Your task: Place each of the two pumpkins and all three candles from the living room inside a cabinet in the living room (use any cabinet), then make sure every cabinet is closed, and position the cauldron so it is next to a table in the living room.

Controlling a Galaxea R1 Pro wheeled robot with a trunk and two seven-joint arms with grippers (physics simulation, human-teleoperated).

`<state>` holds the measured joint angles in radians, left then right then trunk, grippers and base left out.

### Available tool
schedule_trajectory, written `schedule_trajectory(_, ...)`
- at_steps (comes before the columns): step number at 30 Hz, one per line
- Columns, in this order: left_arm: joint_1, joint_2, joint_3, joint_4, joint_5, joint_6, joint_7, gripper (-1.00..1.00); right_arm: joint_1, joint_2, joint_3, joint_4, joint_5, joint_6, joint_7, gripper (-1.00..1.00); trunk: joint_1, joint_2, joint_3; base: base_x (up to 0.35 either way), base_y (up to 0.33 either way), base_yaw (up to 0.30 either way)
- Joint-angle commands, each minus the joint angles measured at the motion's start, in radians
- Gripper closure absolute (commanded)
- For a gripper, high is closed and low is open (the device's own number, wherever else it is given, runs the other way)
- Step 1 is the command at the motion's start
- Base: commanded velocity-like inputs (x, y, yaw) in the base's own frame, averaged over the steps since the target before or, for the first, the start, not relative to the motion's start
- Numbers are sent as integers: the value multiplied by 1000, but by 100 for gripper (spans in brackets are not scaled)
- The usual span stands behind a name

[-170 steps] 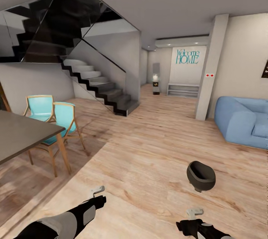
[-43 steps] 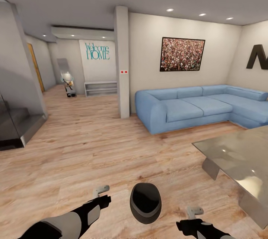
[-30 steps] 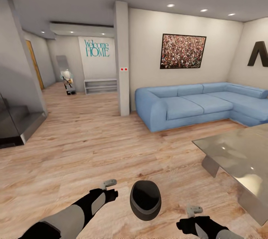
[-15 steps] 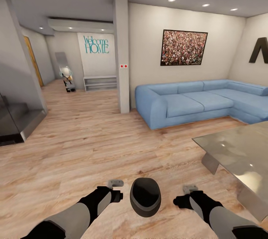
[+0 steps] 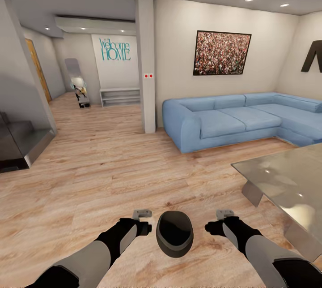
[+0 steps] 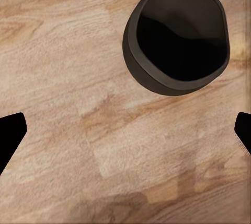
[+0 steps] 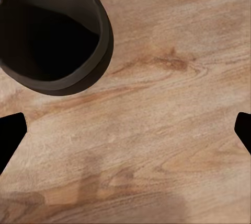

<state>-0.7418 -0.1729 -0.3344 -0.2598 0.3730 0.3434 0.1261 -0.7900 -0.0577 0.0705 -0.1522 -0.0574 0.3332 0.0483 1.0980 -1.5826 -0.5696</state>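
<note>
Both grippers are spread wide and hold nothing. The left gripper (image 5: 143,221) and right gripper (image 5: 220,221) flank the black cauldron (image 5: 174,233), which sits on the wooden floor (image 5: 103,176) between them; in the head view each seems just short of touching it. The glossy coffee table (image 5: 290,180) stands nearby on the robot's right. Half a second ago both arms were lower and further back; they have reached forward alongside the pot.
</note>
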Motion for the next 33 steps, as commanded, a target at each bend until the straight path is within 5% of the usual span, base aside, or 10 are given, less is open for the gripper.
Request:
schedule_trajectory(1,0,0,-8,-9,11,5,7,-100,-4,3,7,-5,-5,6,2,-100,0,-1,-3,0,0,0)
schedule_trajectory(10,-1,-2,-8,-64,10,5,6,-100,-31,73,5,-18,-6,6,-3,-100,0,-1,-17,0,0,0)
schedule_trajectory(20,-2,-2,-8,-99,11,5,4,-100,-44,154,5,-55,-5,5,-49,-100,38,-71,-65,0,0,0)
schedule_trajectory(33,-2,-2,-11,-171,11,8,2,-100,-44,164,4,-65,-6,1,-90,-100,88,-162,-126,0,0,0)
